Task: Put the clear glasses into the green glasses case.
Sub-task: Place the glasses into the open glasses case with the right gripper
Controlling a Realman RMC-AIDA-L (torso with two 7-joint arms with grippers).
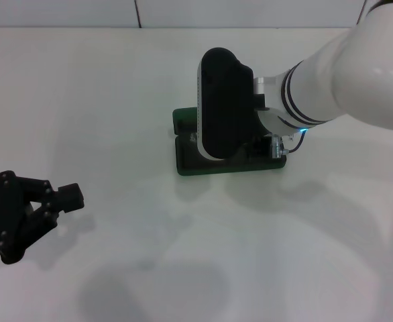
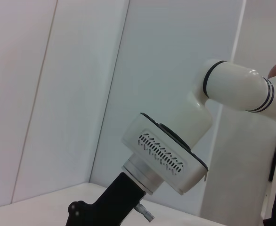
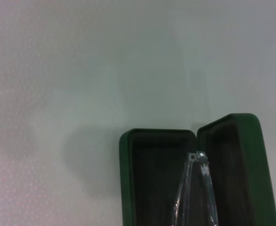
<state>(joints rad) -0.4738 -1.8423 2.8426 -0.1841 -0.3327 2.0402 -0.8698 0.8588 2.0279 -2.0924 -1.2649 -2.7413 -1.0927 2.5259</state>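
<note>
A white desk (image 1: pixel 116 100) fills the head view. Nearest, at about eight o'clock in that view, the left gripper (image 1: pixel 45 201) is held well above the desk, black, parked well apart from everything else. Its fingers (image 1: pixel 68 196) appear drawn together and hold nothing.

Farther back, just right of centre at about one o'clock, the green glasses case (image 1: pixel 186 164) sits on the desk. Only its dark green edges show there, because the right arm's black and white wrist housing (image 1: pixel 220 100) hangs directly over it. The right gripper is hidden beneath that housing, so how far it is open cannot be told from any view.

The right wrist view looks down on the same case (image 3: pixel 126 179). It lies open, hinged lid folded back beside the base, both halves lined with dark felt and rimmed in green, corners rounded. The clear glasses (image 3: pixel 197 188) show as thin, colourless, see-through arms with a small hinge at their tip, pale against the dark lining. They sit over the seam between the two halves. Whether they touch the lining or are held just above it cannot be told.

The left wrist view shows the right arm against white wall panels (image 2: pixel 58 94).
</note>
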